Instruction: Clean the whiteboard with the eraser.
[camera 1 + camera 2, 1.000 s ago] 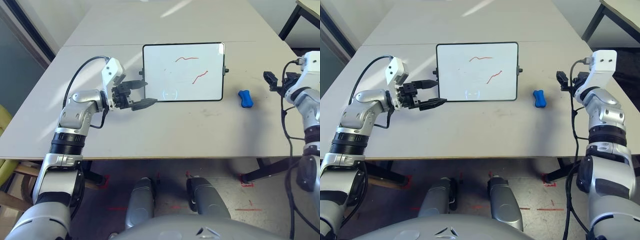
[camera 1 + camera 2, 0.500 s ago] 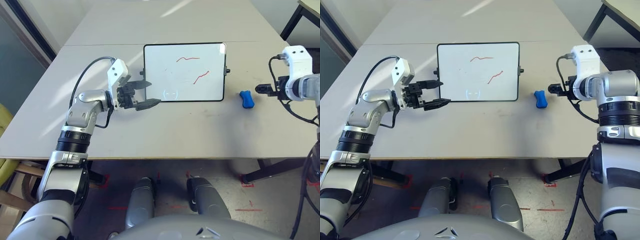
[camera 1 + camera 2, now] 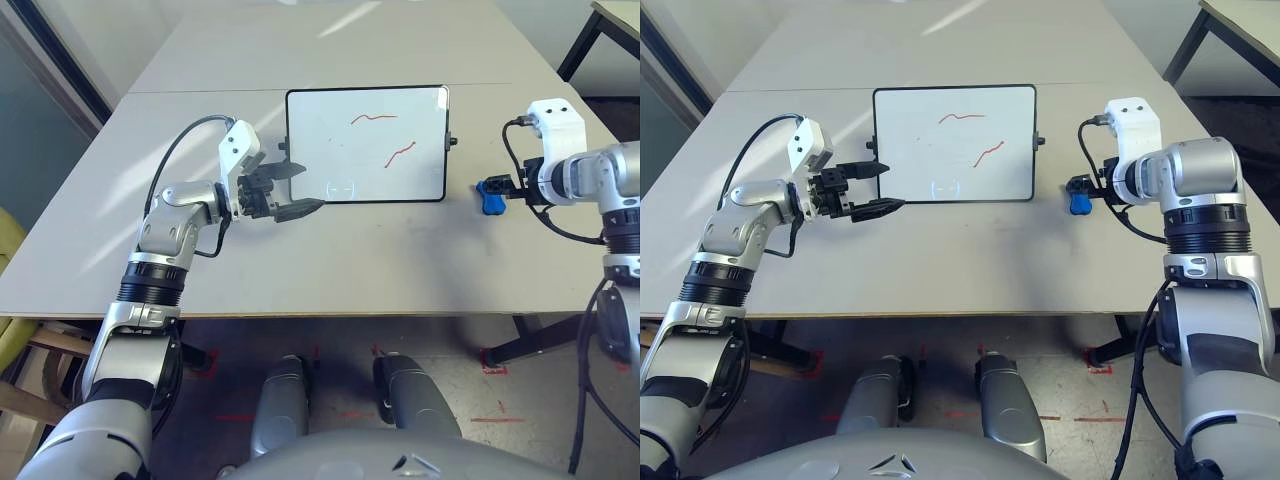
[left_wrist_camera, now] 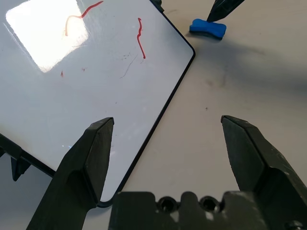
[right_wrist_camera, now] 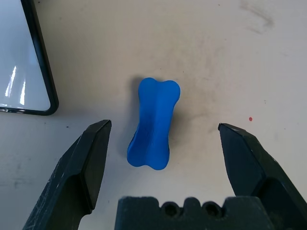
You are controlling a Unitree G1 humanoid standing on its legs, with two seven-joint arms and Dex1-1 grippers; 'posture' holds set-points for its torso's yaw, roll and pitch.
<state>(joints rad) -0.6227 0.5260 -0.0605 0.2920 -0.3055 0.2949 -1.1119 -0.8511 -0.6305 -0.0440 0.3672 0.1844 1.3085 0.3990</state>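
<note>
The whiteboard (image 3: 366,143) stands at the table's middle back, with two red scribbles on its right half. The blue bone-shaped eraser (image 5: 153,123) lies on the table just right of the board's near right corner (image 5: 29,72). My right gripper (image 5: 164,126) is open and hangs right above the eraser (image 3: 1078,204), one finger on either side, not touching it. My left gripper (image 3: 298,188) is open at the board's near left corner, its fingertips over the board's edge (image 4: 144,139). The left wrist view also shows the eraser (image 4: 207,28) beyond the board.
The grey table (image 3: 330,260) has bare room in front of the board and on the left. A second table (image 3: 330,40) adjoins at the back. The table's right edge runs close behind my right arm (image 3: 575,170).
My right arm has swung in from the table's right edge, and its open gripper now stands over the eraser. The left gripper has barely shifted at the board's corner.
</note>
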